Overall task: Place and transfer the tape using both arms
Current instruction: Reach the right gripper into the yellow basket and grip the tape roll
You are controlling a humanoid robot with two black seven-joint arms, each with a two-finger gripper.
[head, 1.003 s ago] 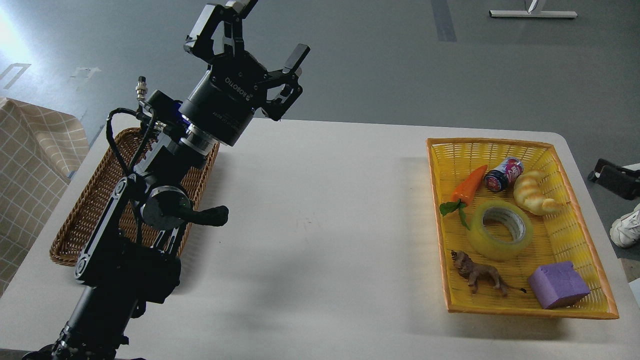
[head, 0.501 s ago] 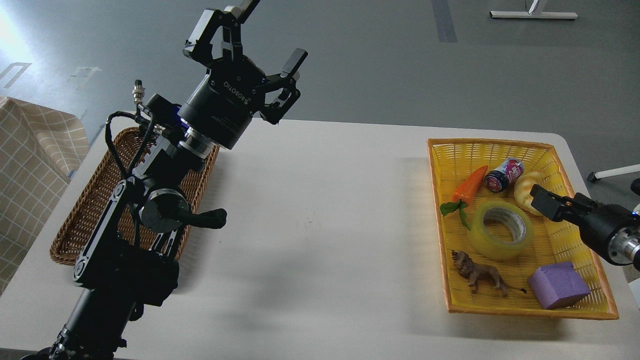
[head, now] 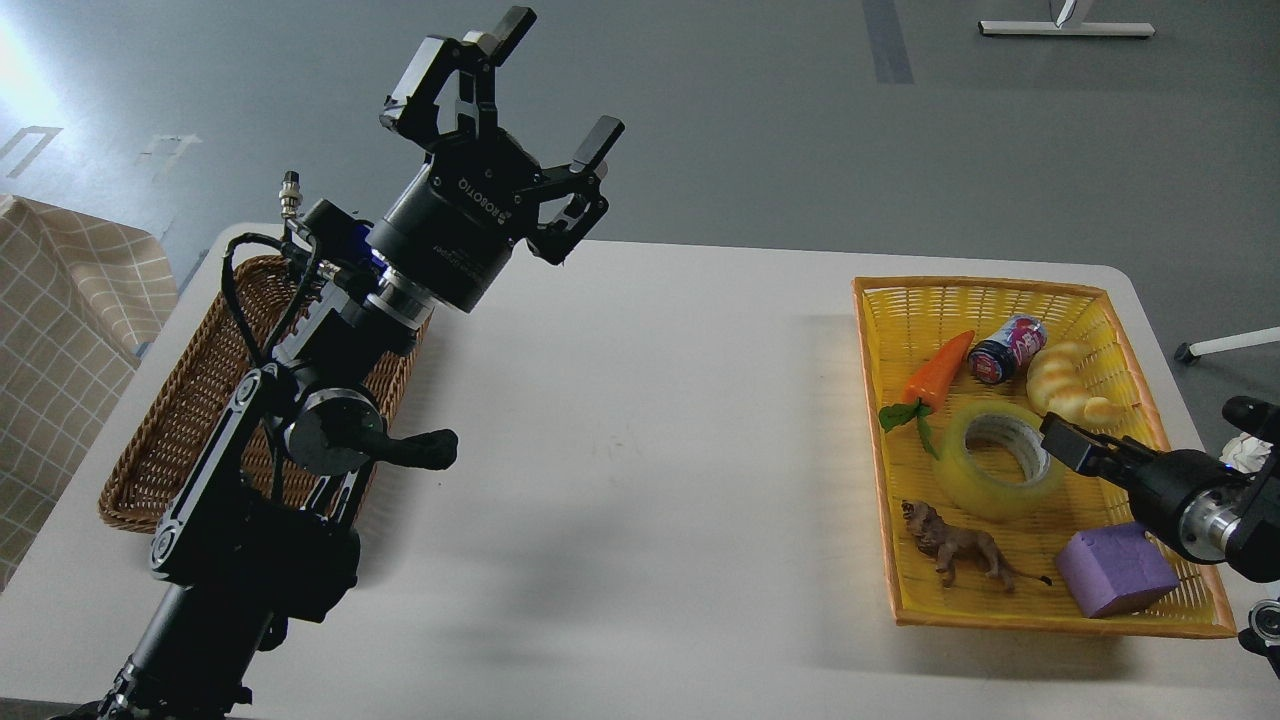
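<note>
Tape [head: 1000,460] is seen lying flat in the yellow basket [head: 1140,300] at the right edge of the tabletop [head: 650,420], between a toy carrot [head: 935,372] and a purple block [head: 1115,570], with a toy lion [head: 955,550] just in front of it. The step in hand is judged to be the reach for the pick: the right hand [head: 1062,438] is held just beside the roll's right rim, but it is viewed nearly end-on and dark, so whether its fingers are parted cannot be told. Nothing is seen gripped by it. The left hand [head: 560,90] is held high over the far left part of the tabletop, beside a brown wicker basket [head: 170,430], with its fingers spread wide and nothing between them.

For the next move, the right hand would probably need to be set over the roll's wall, one finger inside the core, without the croissant toy [head: 1065,385] being nudged.

"ROBOTIQ" is read on the left hand's body. A small can [head: 1005,348] carries a printed label that is too small to be read.
</note>
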